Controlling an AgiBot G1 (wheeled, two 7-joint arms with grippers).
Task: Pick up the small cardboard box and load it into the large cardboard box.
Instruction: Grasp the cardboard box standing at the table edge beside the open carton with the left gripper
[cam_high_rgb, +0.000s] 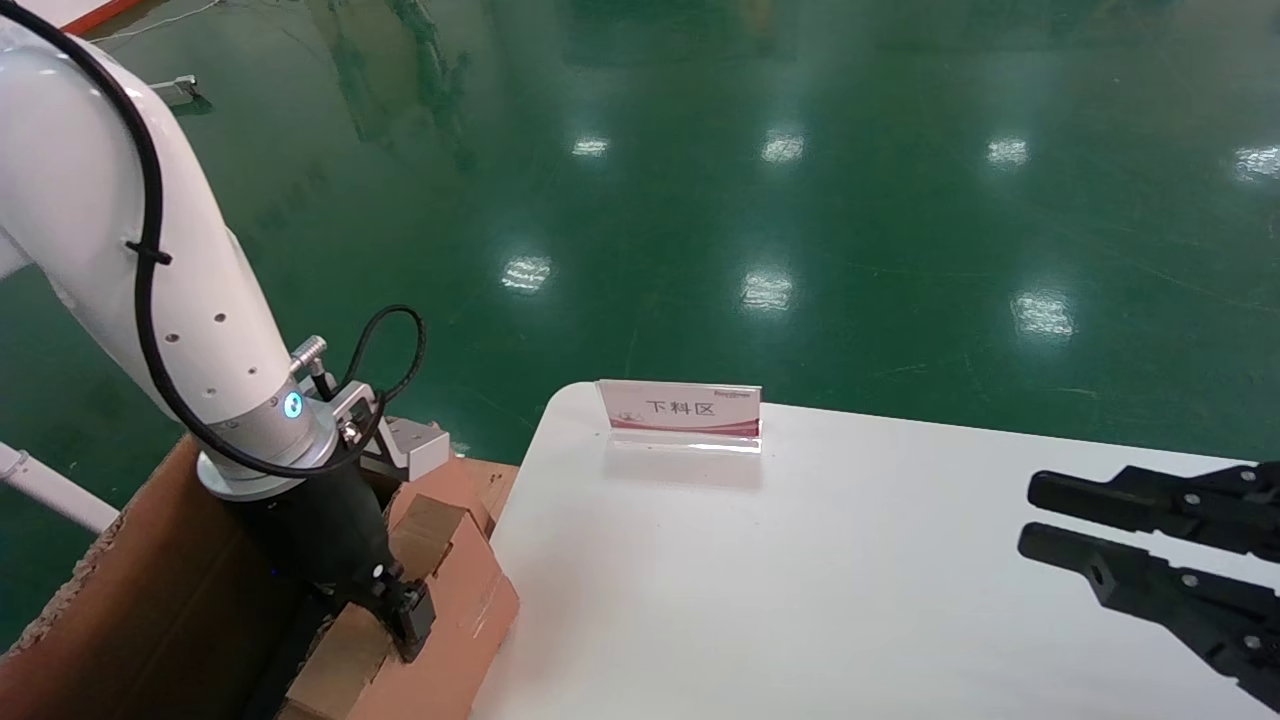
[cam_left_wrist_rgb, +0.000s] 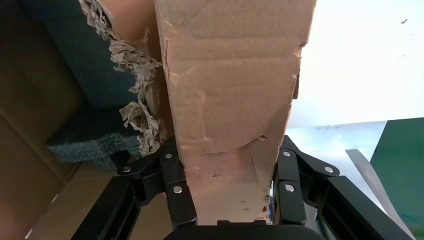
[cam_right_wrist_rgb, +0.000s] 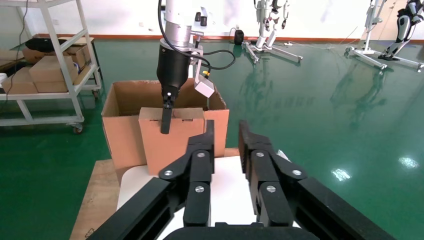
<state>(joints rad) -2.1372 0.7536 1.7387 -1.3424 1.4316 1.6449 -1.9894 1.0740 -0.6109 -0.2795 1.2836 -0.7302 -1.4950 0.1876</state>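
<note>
Green glossy floor all round, white table (cam_high_rgb: 850, 600) filling the head view from 3 to 6 o'clock, with a small sign stand (cam_high_rgb: 681, 408) near its far edge at 12 o'clock. Small cardboard box (cam_high_rgb: 440, 600), plain brown with a strip of clear tape across its top, sat at 8 o'clock off the table's left edge, tilted, long axis running away from the robot and its near end lower. Was being closed on by the left gripper (cam_high_rgb: 405, 610), black fingers (cam_left_wrist_rgb: 175, 185) at opposite faces of the box, scuffed and dented card showing between them in the left wrist view. Stood outside against the near wall of the large cardboard box (cam_high_rgb: 150, 600), big corrugated carton at 8 to 9 o'clock, ragged torn flap edge (cam_left_wrist_rgb: 135, 90) and dark foam (cam_left_wrist_rgb: 90, 140) visible inside. In the right wrist view sat at the carton's front rim, partly above it, open carton mouth behind. Right gripper (cam_high_rgb: 1050, 525) hovered low over the table at 4 o'clock, fingers slightly parted and holding nothing, well apart from both boxes, with bare tabletop between. Shelving rack with cartons (cam_right_wrist_rgb: 50, 70) stood far off on the floor.
</note>
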